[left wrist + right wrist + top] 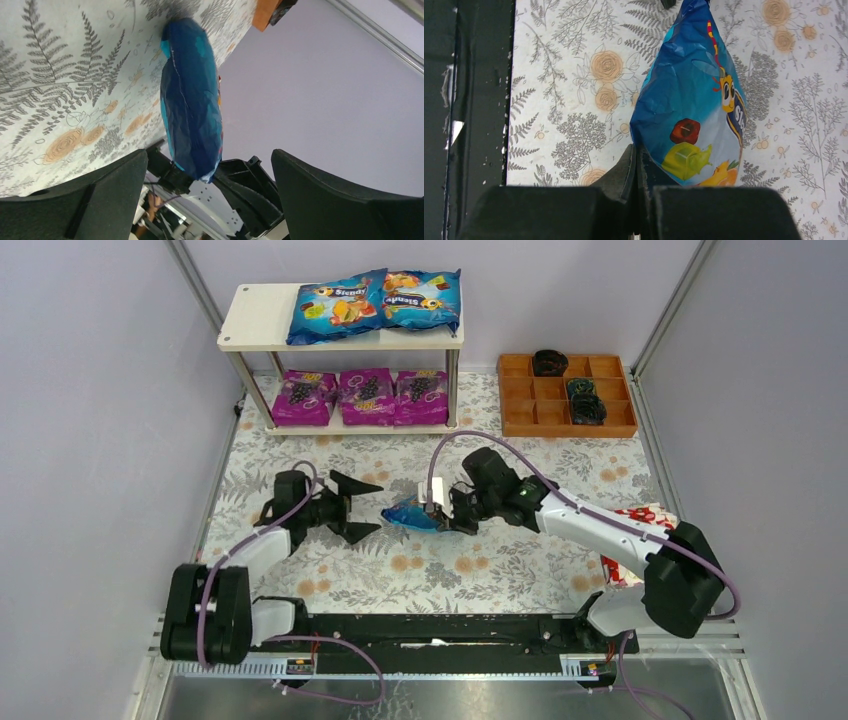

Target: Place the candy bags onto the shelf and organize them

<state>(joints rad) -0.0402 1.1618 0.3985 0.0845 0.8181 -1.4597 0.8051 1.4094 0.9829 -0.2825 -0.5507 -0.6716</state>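
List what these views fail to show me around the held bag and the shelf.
Right wrist: pinched edge of the blue candy bag, behind the shut right end effector.
Left wrist: that bag's print, turned away from the camera.
Top external: the dark items in the orange tray, too small to name.
Top external: rear parts of the purple candy bags, under the upper board of the shelf.

3 blue bags (335,308), 3 purple bags (367,397), 1 shelf (255,322).

Robot lab test cell: plain grey panel walls (90,390) on aluminium framing (196,290), left arm (262,545) and right arm (590,525) bolted to a black rail (430,632) at near edge, floral cloth (480,570) covering surface.
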